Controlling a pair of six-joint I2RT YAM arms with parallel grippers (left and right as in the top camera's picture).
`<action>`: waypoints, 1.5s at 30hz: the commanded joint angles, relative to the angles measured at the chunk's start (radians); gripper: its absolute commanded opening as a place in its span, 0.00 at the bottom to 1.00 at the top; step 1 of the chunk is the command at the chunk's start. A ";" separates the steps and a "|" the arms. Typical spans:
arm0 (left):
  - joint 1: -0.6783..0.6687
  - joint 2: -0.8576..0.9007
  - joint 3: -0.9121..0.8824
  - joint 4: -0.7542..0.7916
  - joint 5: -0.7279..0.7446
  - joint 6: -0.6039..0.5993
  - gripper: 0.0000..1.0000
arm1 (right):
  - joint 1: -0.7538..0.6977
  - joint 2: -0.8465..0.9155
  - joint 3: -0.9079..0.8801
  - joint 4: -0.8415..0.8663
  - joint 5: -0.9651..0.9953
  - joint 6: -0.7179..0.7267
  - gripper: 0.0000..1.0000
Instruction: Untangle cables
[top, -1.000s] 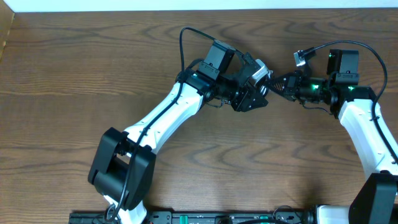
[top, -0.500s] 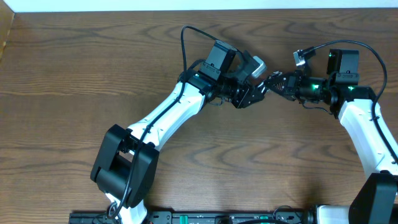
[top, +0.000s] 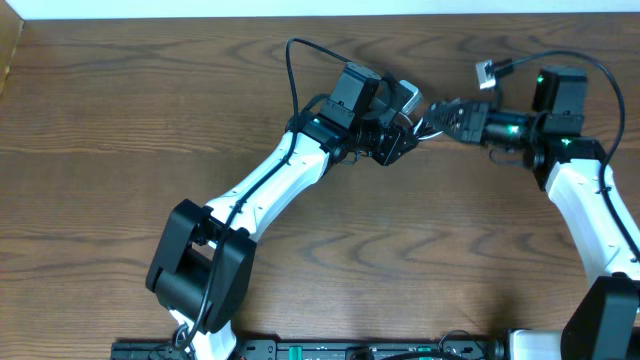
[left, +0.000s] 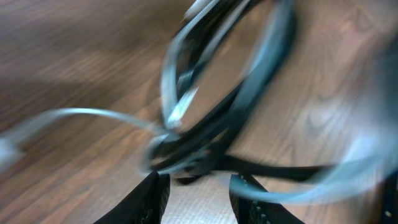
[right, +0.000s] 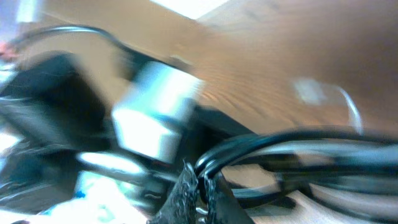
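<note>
Right gripper (right: 198, 180) is clamped tight on the cables (right: 280, 149), lifting them off the table (top: 150, 120) near its far edge. Left gripper (left: 194, 186) faces the bundle with jaws partly apart; whether it grips a strand, I cannot tell. The right one seems set to pull the cords up.

No readable text, labels, brands or numbers anywhere; wrist views too blurred to tell.

overhead: sharp, evenly lit, soft shadows | both wrist views: heavy motion blur
</note>
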 joint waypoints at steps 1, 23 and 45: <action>0.005 0.034 -0.005 0.000 -0.044 -0.010 0.37 | -0.032 -0.006 0.020 0.143 -0.231 0.171 0.01; 0.137 0.005 -0.005 0.019 0.204 -0.010 0.38 | -0.088 -0.006 0.018 0.020 -0.009 0.161 0.01; 0.248 0.005 -0.005 -0.027 0.322 -0.212 0.39 | -0.010 -0.006 0.018 -0.416 0.303 -0.129 0.01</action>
